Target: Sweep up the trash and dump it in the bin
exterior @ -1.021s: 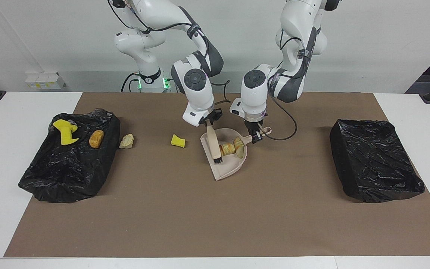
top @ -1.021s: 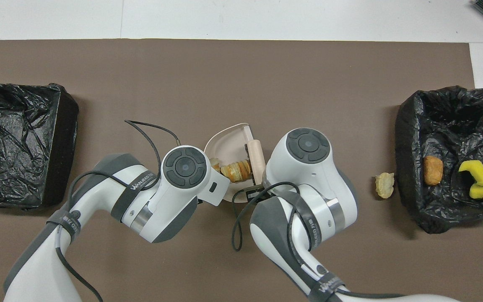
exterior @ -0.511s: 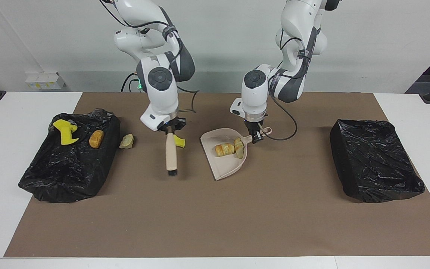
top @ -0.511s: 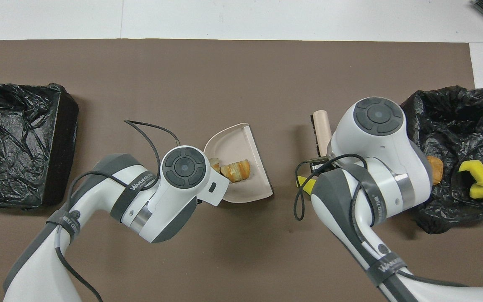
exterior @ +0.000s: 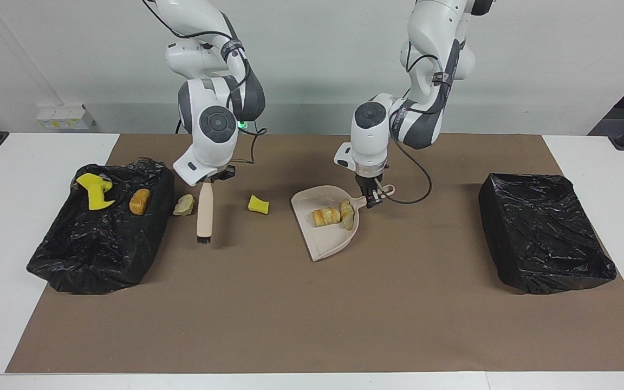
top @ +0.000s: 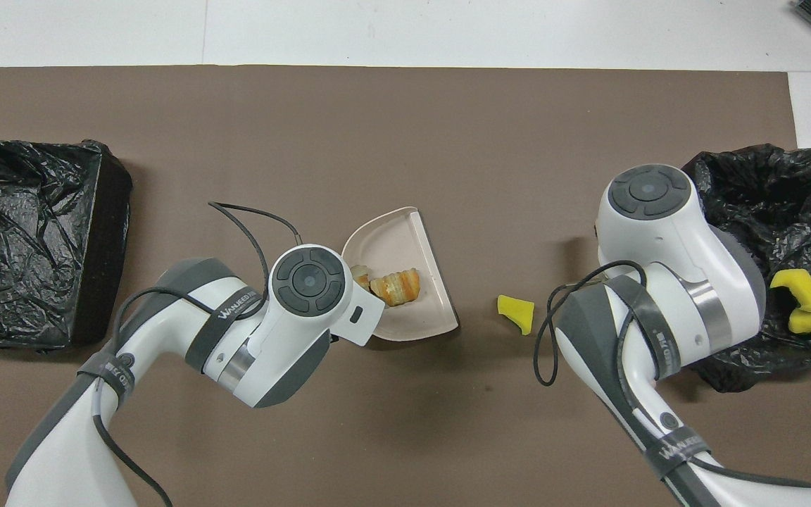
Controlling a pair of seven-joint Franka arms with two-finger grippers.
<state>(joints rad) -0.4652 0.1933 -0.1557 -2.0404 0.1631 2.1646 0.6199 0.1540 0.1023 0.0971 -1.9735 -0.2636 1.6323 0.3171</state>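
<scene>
Trash lumps (exterior: 332, 215) are held in the dustpan (exterior: 325, 238), gripped by the left gripper (exterior: 372, 199); the brush (exterior: 204, 211) is clenched by the right gripper (exterior: 210, 181).

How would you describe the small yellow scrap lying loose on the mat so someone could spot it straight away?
Start at the brown mat and find the beige dustpan near its middle. The yellow sponge chunk lies bare on the mat between the dustpan and the hanging brush. It is the only bright yellow piece outside a bin.
</scene>
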